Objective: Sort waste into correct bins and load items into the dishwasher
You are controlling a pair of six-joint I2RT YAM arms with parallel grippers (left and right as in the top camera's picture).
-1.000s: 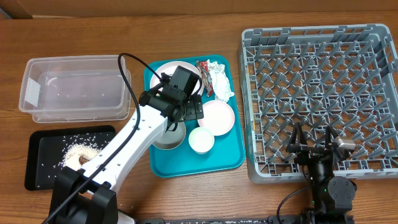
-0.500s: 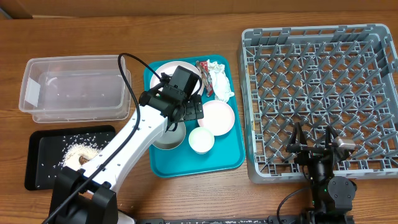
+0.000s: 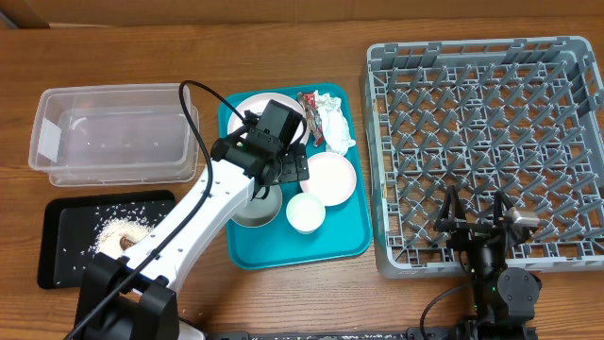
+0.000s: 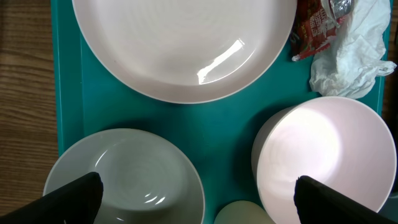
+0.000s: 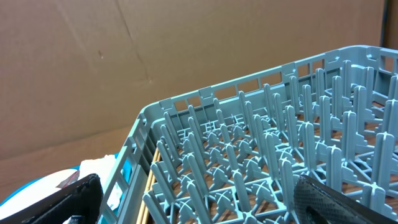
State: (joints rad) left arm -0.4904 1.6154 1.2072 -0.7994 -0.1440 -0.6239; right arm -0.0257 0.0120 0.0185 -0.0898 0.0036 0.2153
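Note:
My left gripper hangs open over the teal tray. Below it, in the left wrist view, my left gripper spans the grey-white bowl and the pale pink bowl, with the small cup between them. The white plate lies beyond, and the crumpled napkin and red wrapper sit at the tray's far right corner. Rice and a brown lump lie in the black tray. My right gripper rests open and empty over the front of the grey dish rack.
The clear tub stands at the far left, behind the black tray. The rack's upright pegs fill the right wrist view, with a brown cardboard wall behind. Bare wooden table runs along the front edge.

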